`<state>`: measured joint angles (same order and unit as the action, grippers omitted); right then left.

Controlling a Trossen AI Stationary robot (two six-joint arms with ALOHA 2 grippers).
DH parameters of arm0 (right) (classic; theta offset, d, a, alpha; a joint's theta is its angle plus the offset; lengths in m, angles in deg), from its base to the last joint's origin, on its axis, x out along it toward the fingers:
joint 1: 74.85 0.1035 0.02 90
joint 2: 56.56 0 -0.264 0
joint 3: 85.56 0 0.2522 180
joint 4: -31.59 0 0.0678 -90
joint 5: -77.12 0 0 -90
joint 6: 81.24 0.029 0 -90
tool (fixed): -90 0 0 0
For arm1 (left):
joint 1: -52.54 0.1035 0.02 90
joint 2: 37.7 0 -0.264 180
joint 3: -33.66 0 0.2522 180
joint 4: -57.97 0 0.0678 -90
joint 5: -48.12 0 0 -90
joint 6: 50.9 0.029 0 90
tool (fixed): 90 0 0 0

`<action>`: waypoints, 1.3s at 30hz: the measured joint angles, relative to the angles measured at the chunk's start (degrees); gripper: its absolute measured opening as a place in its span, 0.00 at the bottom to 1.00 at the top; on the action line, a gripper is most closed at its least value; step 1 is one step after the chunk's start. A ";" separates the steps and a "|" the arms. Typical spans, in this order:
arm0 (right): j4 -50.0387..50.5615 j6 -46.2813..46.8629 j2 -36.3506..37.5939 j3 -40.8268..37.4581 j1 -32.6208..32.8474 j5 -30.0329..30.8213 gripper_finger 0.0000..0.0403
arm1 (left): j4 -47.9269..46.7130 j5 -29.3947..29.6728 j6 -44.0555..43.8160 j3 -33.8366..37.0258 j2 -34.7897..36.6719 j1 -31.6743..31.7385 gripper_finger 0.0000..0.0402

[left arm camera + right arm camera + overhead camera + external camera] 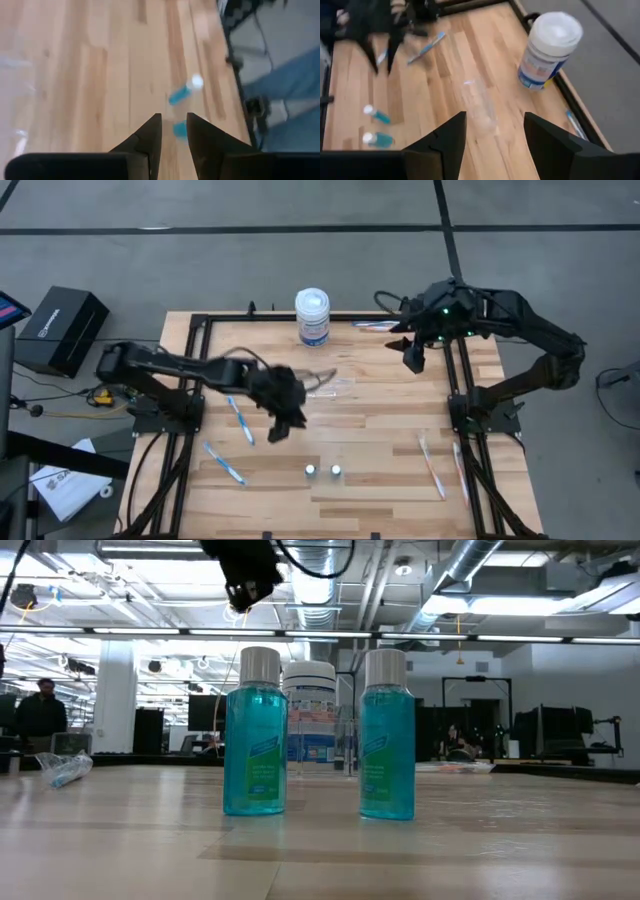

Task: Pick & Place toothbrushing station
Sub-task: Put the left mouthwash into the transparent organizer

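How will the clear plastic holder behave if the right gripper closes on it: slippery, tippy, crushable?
The small see-through plastic holder looks thin-walled and smooth, so it is probably light, may slip, and could flex under a firm squeeze. In the right wrist view it seems to lie on the bare wooden table; if round, a nudge may roll it. The right gripper is open, hanging above it.
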<state>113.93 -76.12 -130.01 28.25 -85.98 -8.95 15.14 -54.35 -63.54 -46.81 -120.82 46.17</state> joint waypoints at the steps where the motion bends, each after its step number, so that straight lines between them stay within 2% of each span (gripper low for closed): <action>1: -0.25 0.06 0.08 0.09 -1.05 -0.85 0.48 | 0.31 0.67 0.46 -0.07 -0.94 -1.34 0.21; 7: -2.03 -1.00 0.79 0.11 -8.15 -7.32 0.51 | 1.32 2.16 2.16 -2.22 -5.82 -5.70 0.21; 11: -2.67 -4.24 0.72 0.09 -12.26 -11.38 0.53 | 0.97 0.13 0.14 -2.88 -8.01 -5.96 0.22; 14: -4.12 -6.86 0.71 0.09 -14.39 -13.37 0.54 | 0.78 -2.19 -3.38 -2.94 -9.11 -5.17 0.27; 19: -6.30 -10.13 0.72 0.09 -17.38 -16.85 0.54 | 0.54 -2.61 -5.55 -3.83 -11.00 -5.06 0.37; 23: -6.89 -12.68 0.72 0.09 -19.65 -18.03 0.54 | -0.46 -3.00 -6.74 -6.50 -13.52 -5.33 0.42; 31: -7.70 -16.23 0.70 0.09 -24.18 -22.48 0.54 | -10.71 -3.11 -9.76 -15.50 -19.32 -6.95 0.40; 39: -9.36 -18.65 0.84 0.08 -26.15 -24.92 0.54 | -13.54 -3.72 -20.24 -16.58 -21.43 -9.81 0.41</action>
<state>104.57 -94.76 -129.17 28.33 -112.13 -33.87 1.59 -58.07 -83.78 -63.39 -142.25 36.36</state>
